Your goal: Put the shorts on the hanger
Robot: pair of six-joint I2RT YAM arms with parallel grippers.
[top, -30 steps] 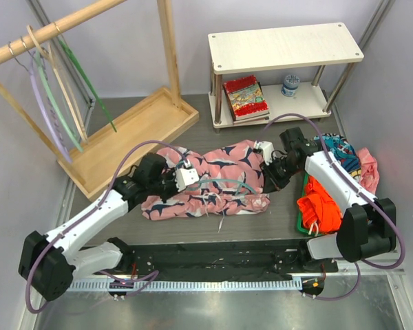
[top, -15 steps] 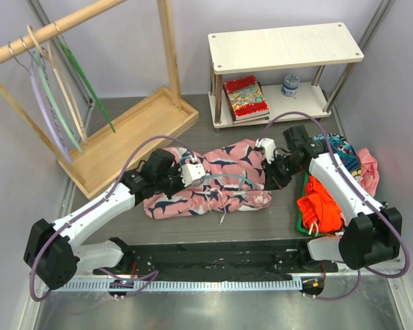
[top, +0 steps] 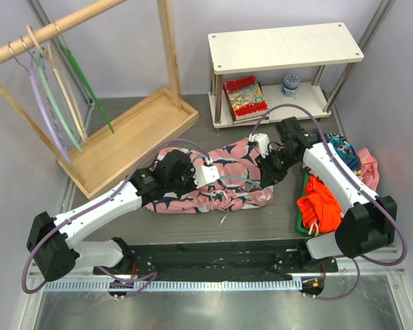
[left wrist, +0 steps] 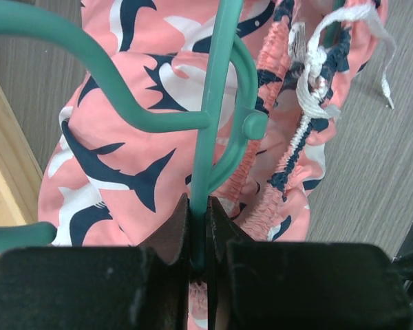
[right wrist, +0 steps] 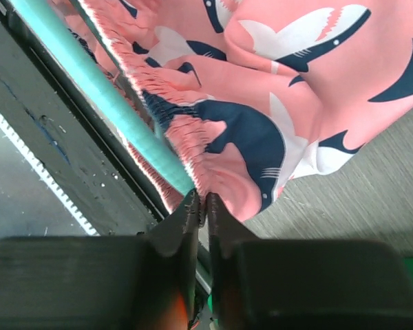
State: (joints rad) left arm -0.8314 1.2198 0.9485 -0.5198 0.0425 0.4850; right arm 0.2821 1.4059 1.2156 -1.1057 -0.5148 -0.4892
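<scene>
Slippage is your risk: left hand [left wrist: 199, 210] clamps the hanger [left wrist: 217, 103], right hand [right wrist: 201, 201] is opening at the shorts [right wrist: 282, 75]; tug unevenly and fabric could slide off.

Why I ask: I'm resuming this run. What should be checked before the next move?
1. The left pincer shut on the hanger: ok.
2. The right pincer shut on the shorts at the waistband: not ok, it is opening.
3. The drawstring apart from the hanger: ok.
4. The hanger threaded inside the waistband: cannot tell.
5. The shorts lifted off the table: not ok, they lie on it.
</scene>
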